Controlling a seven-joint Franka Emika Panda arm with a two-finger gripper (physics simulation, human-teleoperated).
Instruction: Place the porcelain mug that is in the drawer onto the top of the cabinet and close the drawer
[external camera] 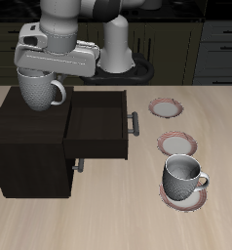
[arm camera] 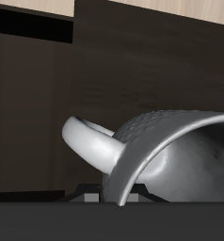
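Claw (external camera: 37,70) closed on the rim of the large pale grey-white speckled porcelain mug (external camera: 39,90), holding it upright in the air above the back part of the low, very dark brown wooden cabinet (external camera: 25,146). Mug clear of the flat cabinet top, not resting on it, loop handle turned toward the drawer side. In the wrist view, mug (arm camera: 166,155) right up against the camera, curved handle and speckled wall filling much of the picture, dark cabinet wood behind.

Wide dark-brown wooden drawer (external camera: 98,125) pulled out from the cabinet, open, with nothing visible inside; short grey metal bar handle (external camera: 135,124) on its front.

On the light wooden table (external camera: 118,220), beside the drawer: second grey mug (external camera: 181,177) standing on a pinkish saucer (external camera: 183,198) near the front edge; two more pinkish round saucers farther back, one (external camera: 175,145) just behind that mug, the other (external camera: 167,107) behind it again.
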